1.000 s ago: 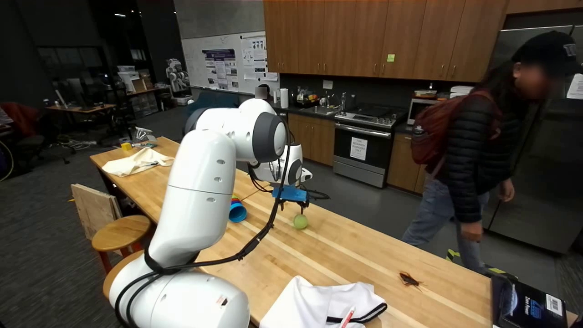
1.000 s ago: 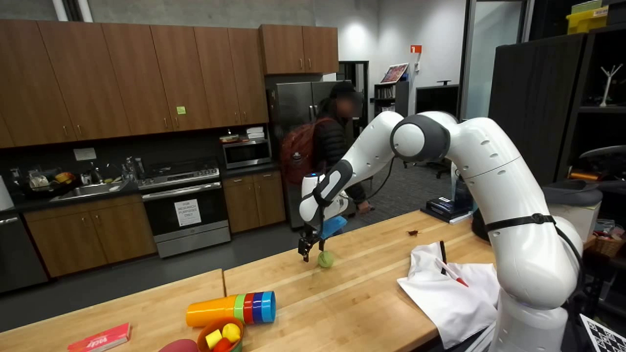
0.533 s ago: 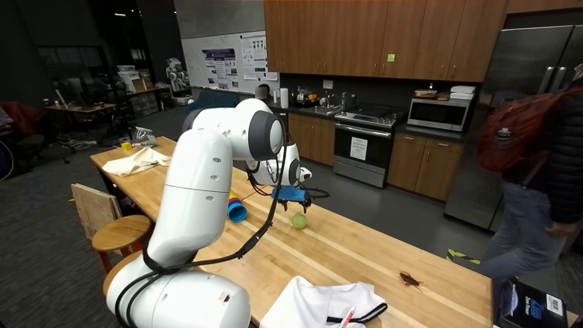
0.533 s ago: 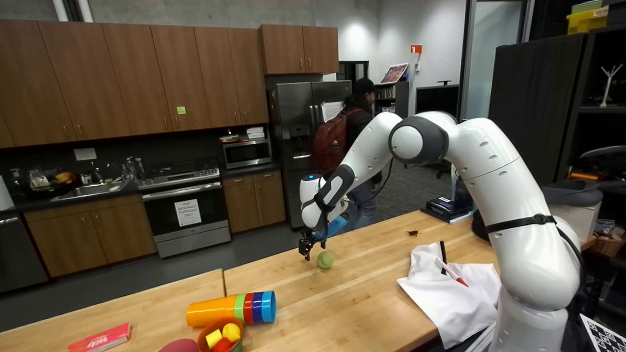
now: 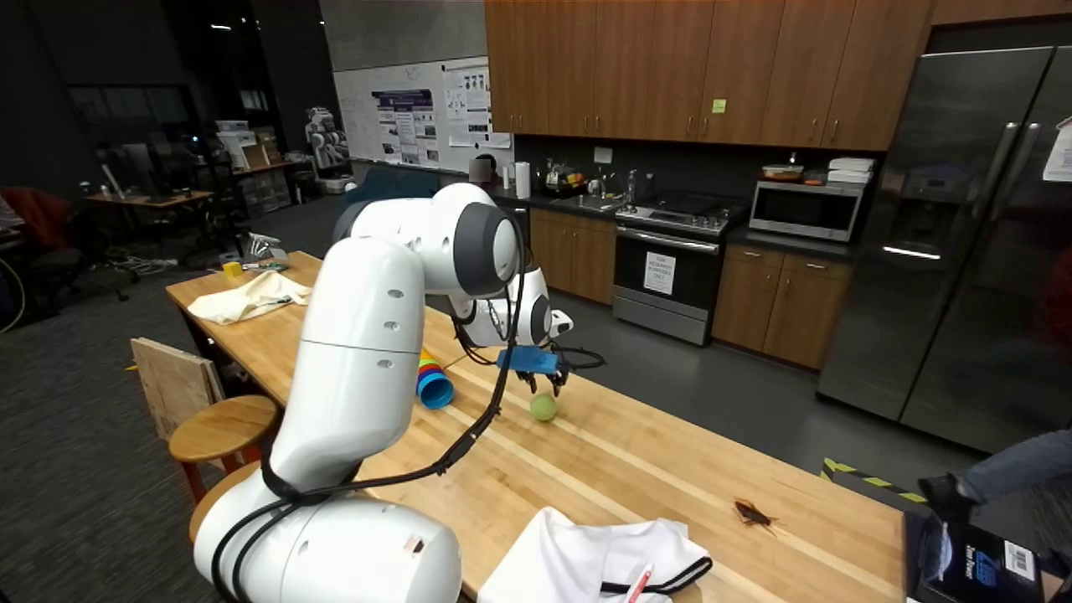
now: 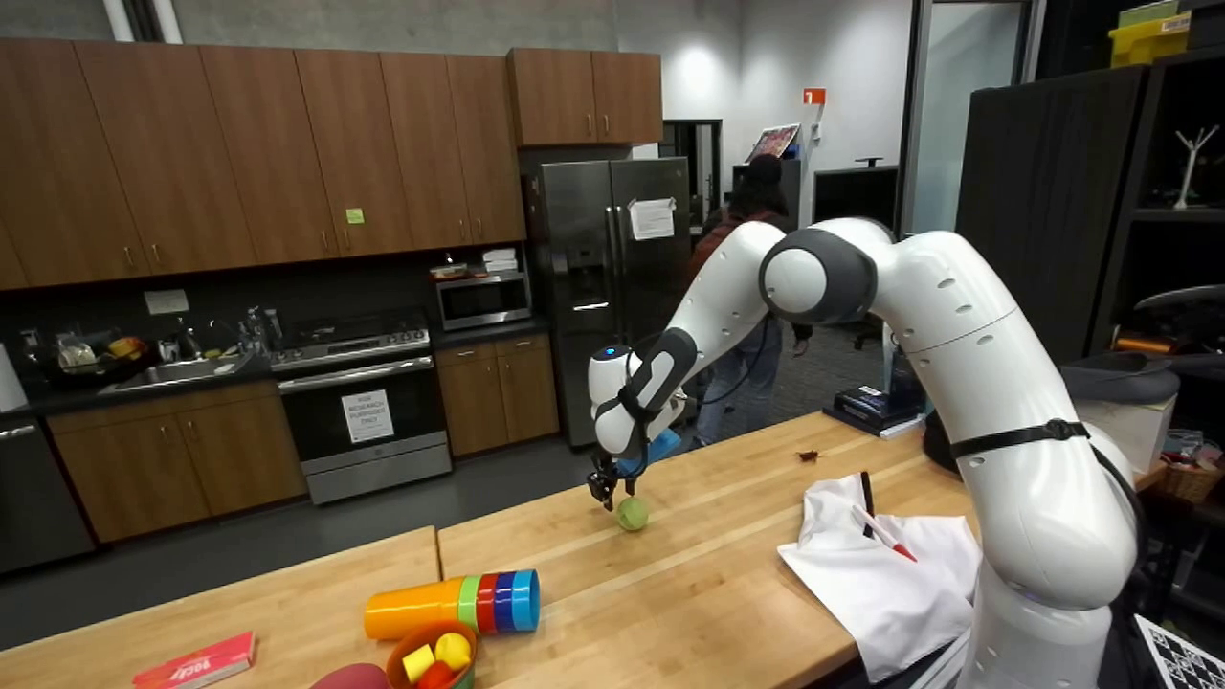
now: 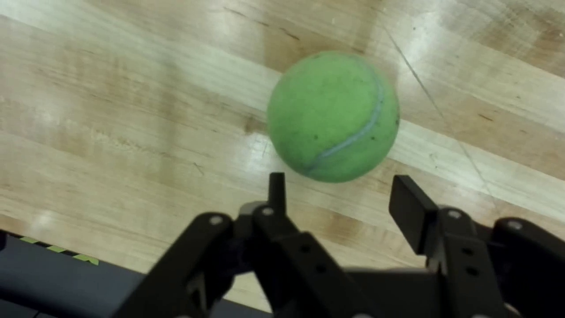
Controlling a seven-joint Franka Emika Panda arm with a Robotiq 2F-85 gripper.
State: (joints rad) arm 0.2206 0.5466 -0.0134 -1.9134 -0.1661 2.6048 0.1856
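On the table the ball lies near the spread claw, approach mostly done as far as depth shows, no grip yet.

Dim indoor light leaves the far office corner near black, while a white glow washes the rear wall in an exterior view. A bright streak glints on the refrigerator. Outer cabinets lean toward the frame edge. In the wrist view, pale glare spots the worktop; the dark pincer looks slightly soft.
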